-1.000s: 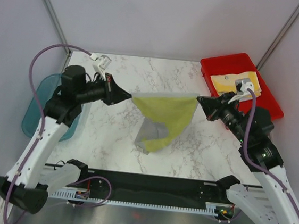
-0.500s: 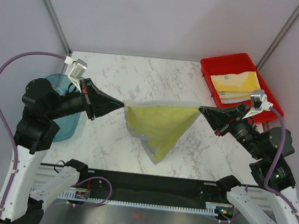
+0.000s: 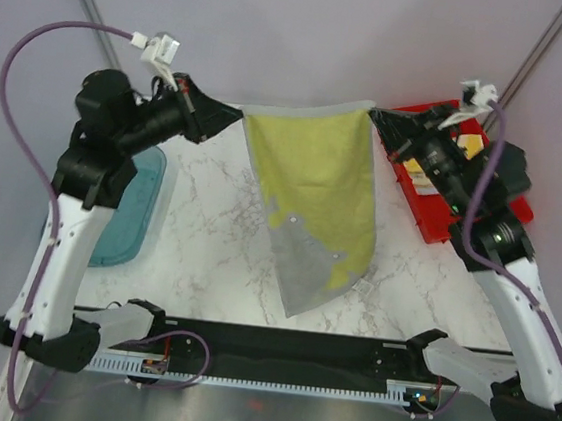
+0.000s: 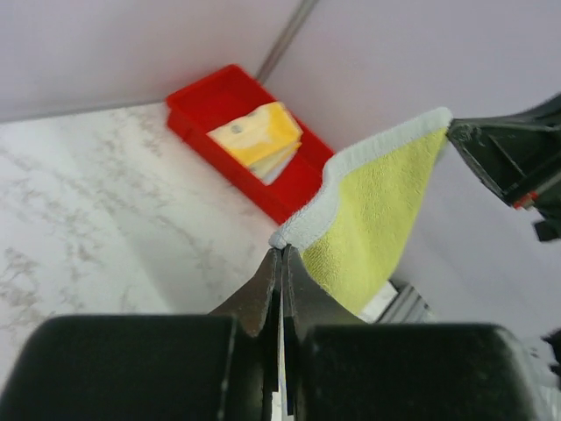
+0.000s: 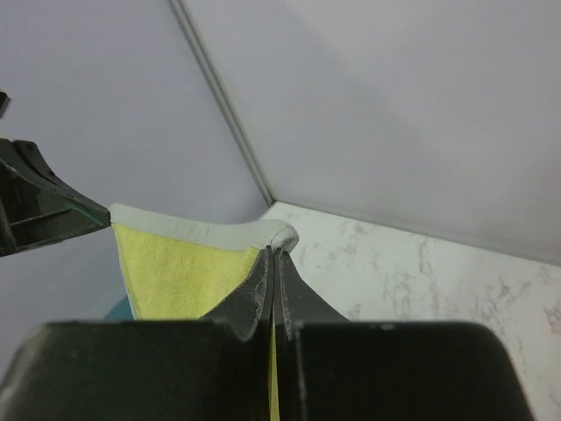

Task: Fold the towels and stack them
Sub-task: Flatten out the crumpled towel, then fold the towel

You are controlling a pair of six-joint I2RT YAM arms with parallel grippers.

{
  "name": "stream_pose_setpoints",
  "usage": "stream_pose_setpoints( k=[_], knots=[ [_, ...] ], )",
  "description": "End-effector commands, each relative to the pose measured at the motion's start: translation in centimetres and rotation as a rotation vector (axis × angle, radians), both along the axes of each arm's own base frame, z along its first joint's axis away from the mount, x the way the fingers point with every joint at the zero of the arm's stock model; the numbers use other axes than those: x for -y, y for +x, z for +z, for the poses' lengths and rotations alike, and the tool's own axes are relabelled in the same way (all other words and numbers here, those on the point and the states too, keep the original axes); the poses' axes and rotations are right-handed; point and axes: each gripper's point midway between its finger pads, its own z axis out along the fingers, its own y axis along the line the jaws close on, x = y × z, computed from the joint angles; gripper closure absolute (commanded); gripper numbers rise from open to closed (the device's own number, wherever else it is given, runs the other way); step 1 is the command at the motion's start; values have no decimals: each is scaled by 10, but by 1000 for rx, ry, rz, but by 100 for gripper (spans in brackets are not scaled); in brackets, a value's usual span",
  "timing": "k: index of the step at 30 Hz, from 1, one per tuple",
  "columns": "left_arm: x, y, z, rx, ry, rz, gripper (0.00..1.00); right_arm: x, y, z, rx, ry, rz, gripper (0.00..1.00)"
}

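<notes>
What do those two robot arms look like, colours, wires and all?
Both the left arm and right arm have white shells, black joints and bases. A purple cable loops along each to a small white connector by the wrist. The jaws are black tapered wedges.

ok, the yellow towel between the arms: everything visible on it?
The yellow-green terry towel with pale grey edging hangs spread above the white marble table, its top edge stretched taut between the left pincer and right pincer, each shut on an upper corner. The lower part narrows and turns over, showing a grey back. Whether the tip touches the table: unclear.
</notes>
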Motion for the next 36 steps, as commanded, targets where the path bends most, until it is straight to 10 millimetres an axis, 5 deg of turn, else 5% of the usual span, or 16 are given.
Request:
stream_pose_setpoints(
  k=[1, 3, 6, 7, 9, 12, 13, 14, 15, 16, 17, 21, 27, 32, 35, 36],
  knots=[
    [-19, 86, -62, -125, 156, 238, 98, -15, 80, -58, -87, -139, -123, 100],
    [-27, 131, -93, -173, 213, 300, 98, -26, 124, -97, -152, -203, -149, 100],
    [-34, 191, -135, -227, 246, 320, 98, -37, 174, -121, -183, -237, -146, 100],
    [-36, 207, -148, -243, 254, 324, 98, -50, 205, -156, -220, -273, -125, 100],
    [-41, 249, -176, -248, 260, 335, 98, -54, 240, -162, -203, -276, -130, 100],
    [-41, 289, -185, -204, 234, 298, 98, -58, 301, -194, -213, -289, -132, 100],
    [-38, 310, -218, -249, 247, 282, 98, -62, 322, -229, -254, -306, -116, 100],
    [-35, 321, -228, -249, 250, 252, 98, -63, 335, -212, -213, -284, -107, 100],
    [-32, 333, -217, -199, 249, 235, 98, -59, 347, -218, -215, -278, -99, 100],
    [-29, 345, -246, -240, 255, 209, 98, -65, 358, -246, -247, -283, -62, 100],
    [-25, 350, -238, -211, 248, 181, 98, -63, 365, -237, -224, -266, -57, 100],
    [-25, 359, -263, -229, 266, 181, 98, -53, 377, -260, -200, -275, -37, 100],
    [-21, 342, -279, -232, 289, 137, 98, -43, 379, -288, -173, -291, -4, 100],
    [-18, 314, -300, -271, 322, 100, 98, -27, 364, -300, -217, -310, 22, 100],
    [-18, 294, -298, -282, 327, 93, 98, -20, 341, -306, -256, -346, 53, 100],
    [-17, 289, -289, -265, 328, 90, 98, -19, 330, -292, -242, -351, 60, 100]
  ],
)
